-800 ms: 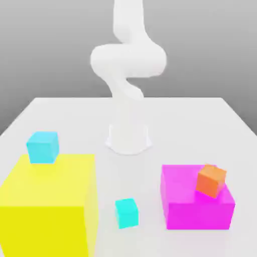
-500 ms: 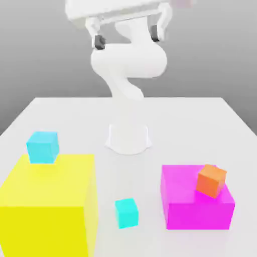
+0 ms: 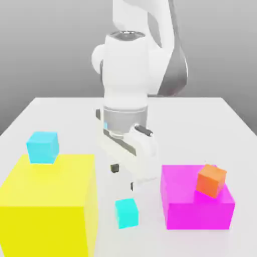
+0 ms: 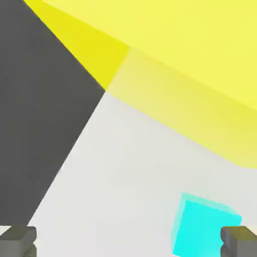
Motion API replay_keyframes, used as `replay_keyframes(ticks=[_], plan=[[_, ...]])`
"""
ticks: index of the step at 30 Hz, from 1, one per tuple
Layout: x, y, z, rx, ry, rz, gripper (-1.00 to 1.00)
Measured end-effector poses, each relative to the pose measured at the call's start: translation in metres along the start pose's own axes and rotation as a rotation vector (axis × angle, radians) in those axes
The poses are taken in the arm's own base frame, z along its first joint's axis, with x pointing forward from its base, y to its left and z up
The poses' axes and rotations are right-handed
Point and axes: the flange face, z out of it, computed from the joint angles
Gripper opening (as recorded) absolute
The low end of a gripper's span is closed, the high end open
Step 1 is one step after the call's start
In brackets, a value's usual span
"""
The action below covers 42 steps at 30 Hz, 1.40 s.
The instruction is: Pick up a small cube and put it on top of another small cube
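Observation:
The small turquoise cube (image 3: 126,213) lies on the white table, between the big yellow cube and the magenta cube. My gripper (image 3: 124,177) hangs just above and slightly behind it, open and holding nothing. In the hand view the turquoise cube (image 4: 203,231) sits off-centre, close to one dark fingertip (image 4: 240,241), while the gripper (image 4: 128,243) spans bare table. The other small cube, sky-blue (image 3: 42,147), rests on top of the yellow cube, at its far corner on the exterior view's left.
The big yellow cube (image 3: 47,201) stands at the exterior view's left, close to the turquoise cube. A magenta cube (image 3: 197,203) at the right carries a tilted orange cube (image 3: 211,180). The table's edge (image 4: 75,140) runs near the yellow cube (image 4: 190,60).
The hand has come down from high above the table to just over the turquoise cube, fingers still wide apart. No cube has moved.

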Motion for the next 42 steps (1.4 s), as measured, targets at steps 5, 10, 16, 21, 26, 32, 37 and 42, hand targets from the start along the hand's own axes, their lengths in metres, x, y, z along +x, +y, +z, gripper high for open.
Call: replay_keyframes(ticks=[5,10,16,21,26,32,37,42], plan=[[0.009,0.027,0.061,-0.078,0.025,0.133,0.00],[0.011,0.034,0.107,-0.082,0.027,0.139,-1.00],[0.011,0.034,0.110,-0.079,0.026,0.138,-1.00],[0.009,0.030,0.075,-0.080,0.027,0.139,-1.00],[-0.003,0.006,0.020,-0.027,0.022,0.017,-1.00],[-0.003,-0.058,-0.074,0.098,0.097,-0.248,-1.00],[0.056,-0.084,-0.135,0.058,0.140,-0.207,-1.00],[0.119,-0.087,-0.196,0.000,0.132,-0.144,-1.00]])
